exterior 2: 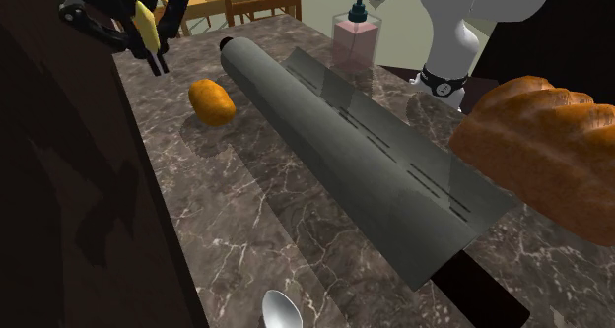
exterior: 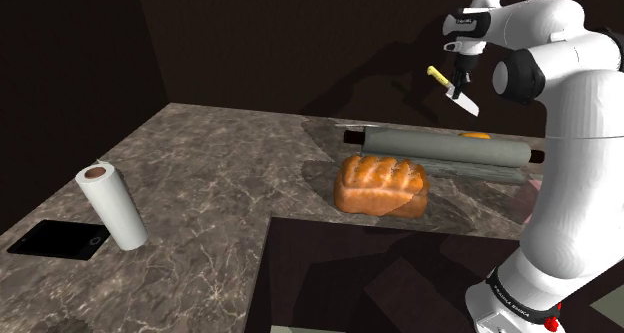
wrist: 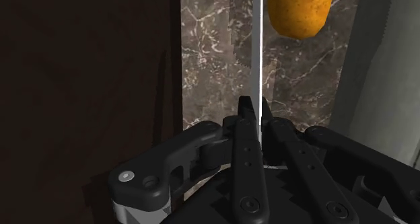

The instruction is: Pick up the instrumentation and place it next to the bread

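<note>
Your gripper (exterior: pixel 459 81) is closed narrow on the knife (exterior: pixel 452 89), the fingers pinching it so the yellow handle sticks out to one side and the pale blade hangs below. In the wrist view the blade (wrist: pixel 260 48) runs edge-on as a thin white line straight out from between the fingertips. The knife is held high in the air, well above the counter (exterior: pixel 220 161) and beyond the long grey cylinder (exterior: pixel 440 146).

Under and just ahead of the knife lies an orange lump (wrist: pixel 296 11), resting on the stone beside the cylinder. A dark wall (exterior 2: pixel 69 208) runs close along the counter's edge on the gripper's side, so you have little room there.

The bread (exterior: pixel 382 184) sits just in front of the cylinder and close to the counter's front edge, where the stone steps back in a corner. To the shoulder view's left of the loaf the counter is broad and bare up to the paper towel roll (exterior: pixel 112 206), which stands upright beside a black slab (exterior: pixel 60 241) near the front edge.
</note>
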